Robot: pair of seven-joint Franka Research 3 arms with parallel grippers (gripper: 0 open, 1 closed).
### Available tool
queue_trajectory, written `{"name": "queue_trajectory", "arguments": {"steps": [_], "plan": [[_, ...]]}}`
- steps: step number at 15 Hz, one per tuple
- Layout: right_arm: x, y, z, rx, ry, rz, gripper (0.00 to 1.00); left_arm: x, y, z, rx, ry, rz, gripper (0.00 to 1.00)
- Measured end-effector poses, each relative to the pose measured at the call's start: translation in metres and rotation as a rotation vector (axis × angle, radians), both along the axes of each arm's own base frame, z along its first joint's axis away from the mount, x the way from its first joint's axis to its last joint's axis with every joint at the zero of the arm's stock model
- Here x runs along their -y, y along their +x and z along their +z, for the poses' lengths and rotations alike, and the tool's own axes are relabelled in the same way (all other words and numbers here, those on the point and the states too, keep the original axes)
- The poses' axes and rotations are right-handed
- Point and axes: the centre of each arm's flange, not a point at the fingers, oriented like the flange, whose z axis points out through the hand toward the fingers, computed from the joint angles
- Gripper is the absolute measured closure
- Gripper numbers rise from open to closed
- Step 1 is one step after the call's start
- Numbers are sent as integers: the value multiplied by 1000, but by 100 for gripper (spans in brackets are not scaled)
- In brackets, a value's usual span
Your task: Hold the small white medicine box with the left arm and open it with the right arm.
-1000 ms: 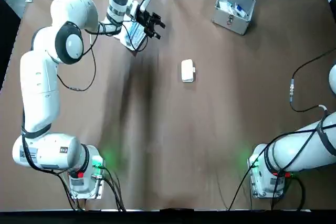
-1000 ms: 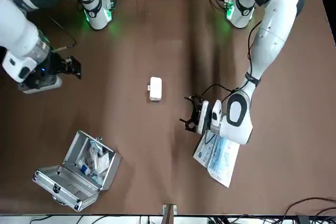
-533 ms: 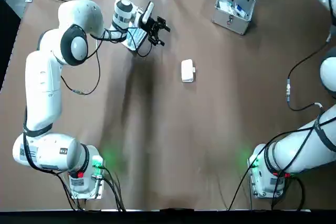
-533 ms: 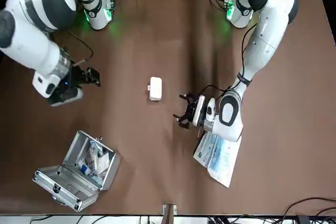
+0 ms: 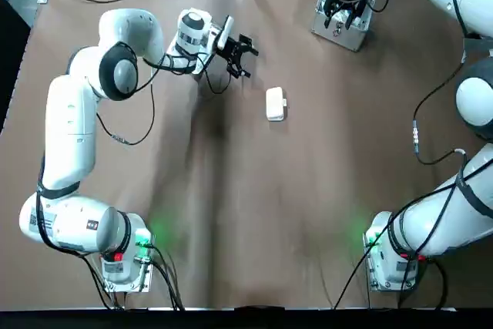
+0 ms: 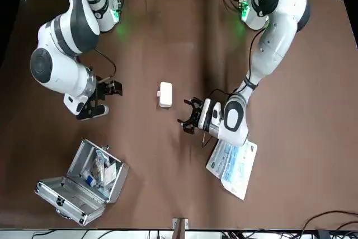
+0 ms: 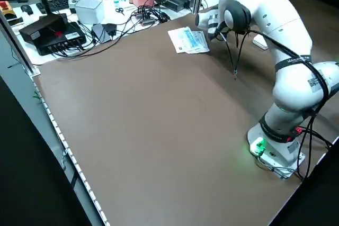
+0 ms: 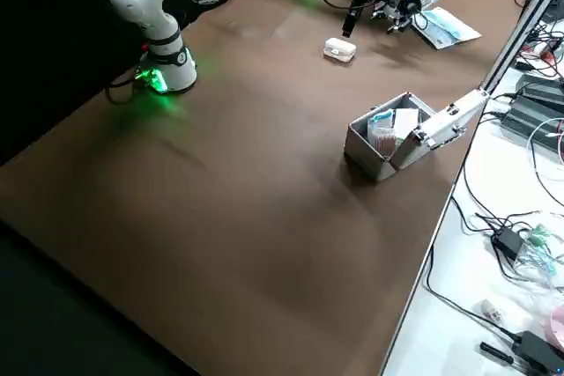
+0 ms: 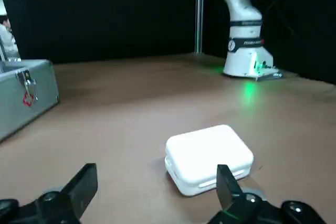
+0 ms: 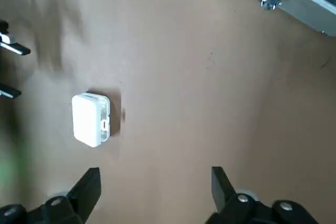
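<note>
Looking down in the top view, the small white medicine box [image 5: 275, 104] lies flat mid-table, with the left gripper [image 5: 247, 57] near it. The left wrist view shows that gripper's fingers [image 9: 84, 184] apart. The box looks light, rigid and smooth, so pinching its long sides seems best. In the right wrist view, the right gripper [image 10: 154, 176] hangs well apart from the box, its fingers spread too.

White shells [image 5: 69, 136], grey joint caps [image 5: 117, 73]; left end effector [image 5: 248, 61] black

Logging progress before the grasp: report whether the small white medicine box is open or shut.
Shut: the small white rounded plastic medicine box lies flat on the brown table, lid down against its base.
</note>
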Motion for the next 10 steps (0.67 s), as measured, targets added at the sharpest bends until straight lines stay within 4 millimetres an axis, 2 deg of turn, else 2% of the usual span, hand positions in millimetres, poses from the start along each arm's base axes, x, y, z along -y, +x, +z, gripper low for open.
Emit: {"name": "queue_trajectory", "arguments": {"steps": [2,4,10], "plan": [[1,-3,-9,-14,-3,-3,7,11,-6,-12,14,28,17,0],[-2,-8,-28,-18,-1,-7,9,25,-13,-23,61,36,32,0],[-32,-18,-57,58,52,-29,9,46,-35,-55,72,73,37,0]]}}
